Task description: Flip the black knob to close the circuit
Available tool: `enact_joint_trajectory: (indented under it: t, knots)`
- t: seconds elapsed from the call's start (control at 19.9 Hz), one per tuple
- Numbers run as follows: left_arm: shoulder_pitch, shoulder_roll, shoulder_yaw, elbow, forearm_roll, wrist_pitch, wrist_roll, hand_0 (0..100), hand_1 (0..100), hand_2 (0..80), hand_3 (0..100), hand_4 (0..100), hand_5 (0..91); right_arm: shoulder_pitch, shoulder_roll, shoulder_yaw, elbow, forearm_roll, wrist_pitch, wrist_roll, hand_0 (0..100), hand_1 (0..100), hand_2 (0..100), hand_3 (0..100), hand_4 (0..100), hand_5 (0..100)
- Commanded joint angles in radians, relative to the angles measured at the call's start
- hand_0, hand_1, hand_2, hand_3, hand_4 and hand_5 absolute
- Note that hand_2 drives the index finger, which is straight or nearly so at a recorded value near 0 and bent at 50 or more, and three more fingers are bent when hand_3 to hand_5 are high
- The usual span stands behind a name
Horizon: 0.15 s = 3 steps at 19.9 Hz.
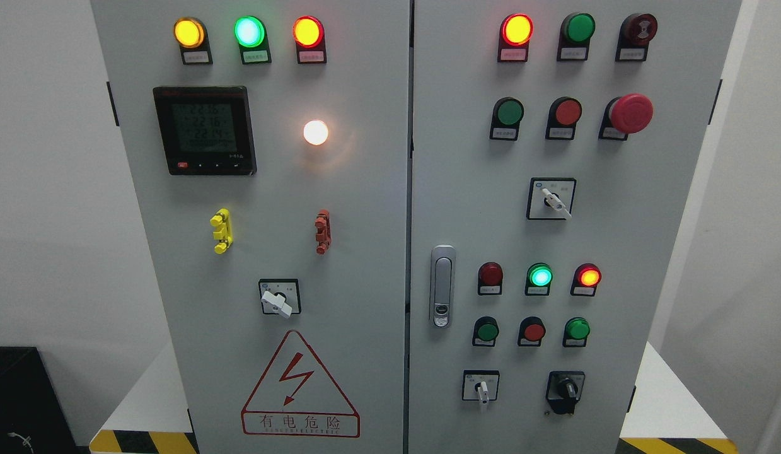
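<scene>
The black knob (565,391) sits at the lower right of the grey control cabinet's right door (648,252), its handle pointing roughly straight down. To its left is a white-handled rotary switch (481,388). Neither of my hands nor arms shows anywhere in the head view.
Lit indicator lamps (249,31) and push buttons (532,331) cover both doors. A red emergency stop (630,113) juts out at upper right. More white switches (552,199) (278,299), a door latch (441,287), a digital meter (205,130) and a warning triangle (299,381) are on the panel.
</scene>
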Motion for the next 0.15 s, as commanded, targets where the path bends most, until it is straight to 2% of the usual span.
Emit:
enact_joint_trajectory:
  t: [0.0, 0.1]
  knots:
    - [0.0, 0.0, -0.02, 0.021, -0.021, 0.0, 0.001, 0, 0, 0.0, 0, 0, 0.0, 0.006, 0.001, 0.002, 0.016, -0.024, 0.0, 0.0, 0, 5, 0, 0, 0, 0]
    - [0.0, 0.0, -0.02, 0.021, -0.021, 0.0, 0.001, 0, 0, 0.0, 0, 0, 0.0, 0.006, 0.001, 0.002, 0.017, -0.024, -0.002, 0.0, 0, 5, 0, 0, 0, 0]
